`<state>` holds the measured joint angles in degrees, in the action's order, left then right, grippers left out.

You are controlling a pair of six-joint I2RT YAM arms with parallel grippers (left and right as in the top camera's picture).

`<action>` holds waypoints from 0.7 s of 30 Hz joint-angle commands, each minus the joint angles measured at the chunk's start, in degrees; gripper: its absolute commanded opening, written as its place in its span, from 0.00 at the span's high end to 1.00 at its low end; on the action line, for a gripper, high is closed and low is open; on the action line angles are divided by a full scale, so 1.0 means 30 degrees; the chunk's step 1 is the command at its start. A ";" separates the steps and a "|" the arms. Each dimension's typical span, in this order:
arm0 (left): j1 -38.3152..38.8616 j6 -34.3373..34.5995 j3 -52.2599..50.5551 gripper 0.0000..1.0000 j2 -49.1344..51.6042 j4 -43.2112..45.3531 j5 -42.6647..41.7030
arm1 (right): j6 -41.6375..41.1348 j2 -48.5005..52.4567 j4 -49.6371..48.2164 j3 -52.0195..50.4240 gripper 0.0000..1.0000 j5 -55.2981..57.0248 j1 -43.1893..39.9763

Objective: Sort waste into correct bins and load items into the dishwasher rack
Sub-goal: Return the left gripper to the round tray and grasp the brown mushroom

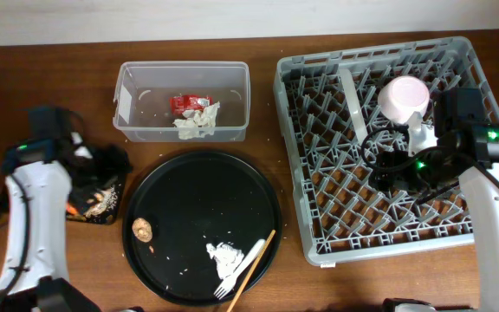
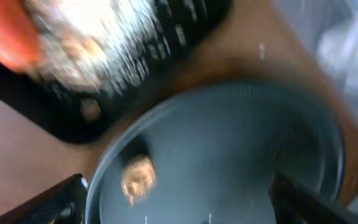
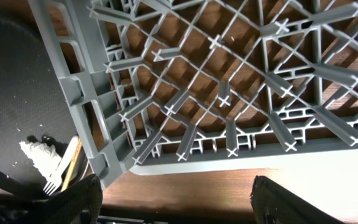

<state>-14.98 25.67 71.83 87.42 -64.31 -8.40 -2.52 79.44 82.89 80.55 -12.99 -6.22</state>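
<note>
A black round tray [image 1: 171, 199] holds a brown food scrap [image 1: 142, 228], a crumpled tissue [image 1: 223, 255], a white plastic fork [image 1: 241, 269] and a wooden chopstick [image 1: 254, 267]. A grey dishwasher rack [image 1: 319, 217] at the right holds an upturned pink cup [image 1: 403, 97]. My left gripper [image 1: 109, 163] is open and empty, over a black food container [image 1: 98, 201] left of the tray; its view is blurred and shows the scrap [image 2: 137, 177] on the tray [image 2: 229, 143]. My right gripper [image 1: 390, 166] is open and empty above the rack [image 3: 229, 81].
A clear plastic bin [image 1: 128, 95] at the back holds a red wrapper [image 1: 189, 102] and a crumpled tissue [image 1: 197, 121]. The right wrist view shows the rack's front edge, with the fork [image 3: 58, 174] and tissue [image 3: 39, 155] on the tray [image 3: 17, 93].
</note>
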 commanded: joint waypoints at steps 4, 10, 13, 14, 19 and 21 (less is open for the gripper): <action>0.4116 -0.0736 -0.1472 0.06 -0.0197 -0.3257 0.2361 | 0.0277 -0.0109 0.0007 -0.0007 0.20 0.0036 0.0102; 0.4605 -0.0444 -0.6040 0.06 -0.0182 -0.0342 0.2448 | 0.0284 -0.0109 0.0073 -0.0015 0.20 0.0044 0.0102; 0.4605 -0.0459 -0.7803 0.07 -0.0182 0.2091 0.2455 | 0.0277 -0.0109 0.0073 -0.0015 0.20 0.0036 0.0102; 0.4605 -0.0459 -0.8080 0.11 -0.0182 0.2659 0.2448 | 0.0277 -0.0109 0.0073 -0.0015 0.20 0.0036 0.0102; 0.4605 -0.0452 -0.8969 0.35 -0.0182 0.4590 0.2455 | 0.0277 -0.0109 0.0095 -0.0015 0.20 0.0036 0.0102; 0.4605 -0.0459 -0.8969 0.46 -0.0182 0.4794 0.2463 | 0.0277 -0.0109 0.0095 -0.0015 0.20 0.0036 0.0102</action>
<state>-1.34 24.29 45.25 87.22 -50.63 -1.45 -2.48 79.44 83.13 80.55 -12.99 -6.22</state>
